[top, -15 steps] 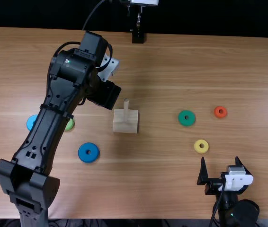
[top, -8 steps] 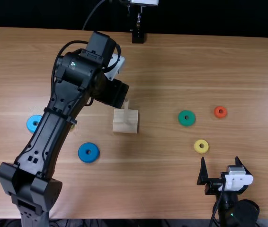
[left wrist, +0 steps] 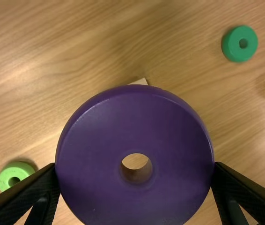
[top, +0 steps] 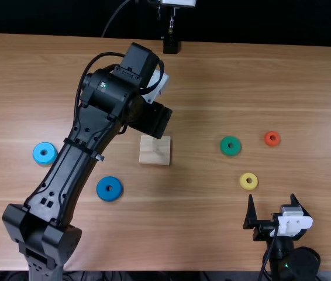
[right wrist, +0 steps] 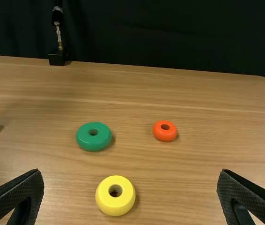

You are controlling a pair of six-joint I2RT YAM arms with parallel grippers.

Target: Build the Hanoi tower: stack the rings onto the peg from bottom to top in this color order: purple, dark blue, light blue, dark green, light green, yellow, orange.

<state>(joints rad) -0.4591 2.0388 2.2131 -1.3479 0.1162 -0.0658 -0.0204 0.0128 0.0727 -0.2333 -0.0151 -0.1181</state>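
At the near edge of the worktop, the right end effector stands wide open. Farther off, near the wooden base, the purple ring faces the wrist camera flat-on, hole axis toward the worktop, clasped by the widely spread left end effector.

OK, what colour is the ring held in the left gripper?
Solid purple; the ring shows best in the left wrist view.

My left arm is black and blocky, dotted with small screws, with a looping black cable, 1 small green mark and a white plate. My right gripper has 1 white block and 2 black, textured fingers.
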